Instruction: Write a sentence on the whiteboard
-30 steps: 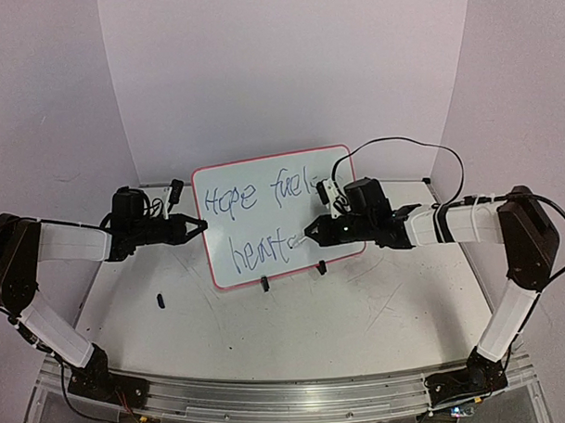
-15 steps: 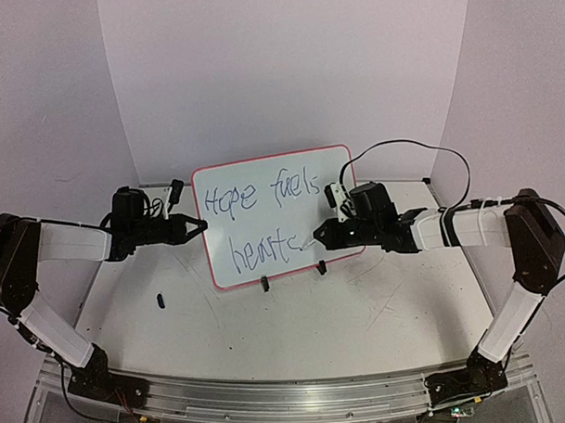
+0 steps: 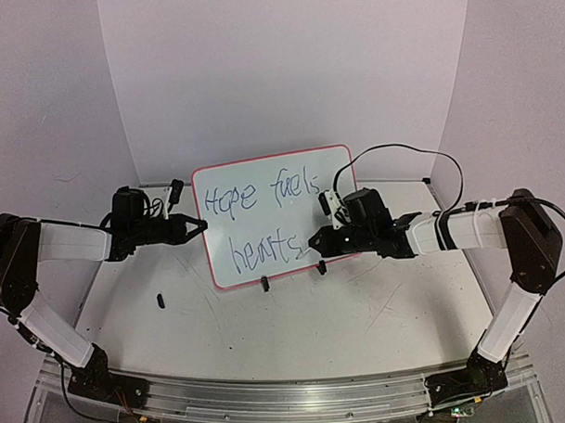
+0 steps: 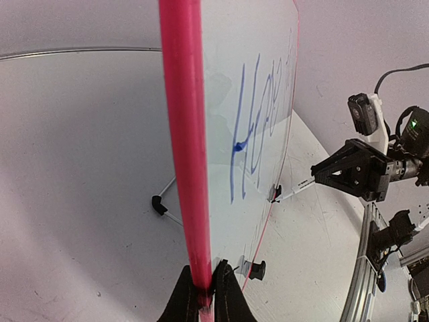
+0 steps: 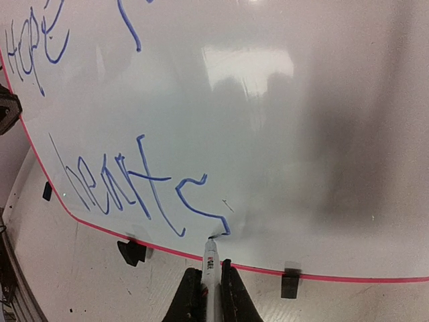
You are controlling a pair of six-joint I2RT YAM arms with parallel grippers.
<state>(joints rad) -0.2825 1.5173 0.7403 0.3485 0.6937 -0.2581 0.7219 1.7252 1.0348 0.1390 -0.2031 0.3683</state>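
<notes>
Now the right hand (image 5: 209, 274), clamped on the marker (image 5: 210, 253), has added the last s, seemingly completing the sentence (image 5: 127, 184) on the whiteboard (image 5: 322, 100).

The whiteboard (image 3: 264, 226) is a small glossy white panel with rounded corners and a thin red-pink rim. It stands upright on its long edge on two black clip feet (image 3: 264, 285). Its left edge is pinched between the fingers (image 4: 188, 300) of the left gripper (image 3: 198, 226). The sentence (image 3: 261, 247) is thin blue handwriting in two lines, "Hope fuels" above and "hearts" below. The last "s" ends just above the right gripper (image 5: 209, 285), right at the tip of the marker (image 5: 212, 258) clamped between its fingers, close to the board's lower rim.
</notes>
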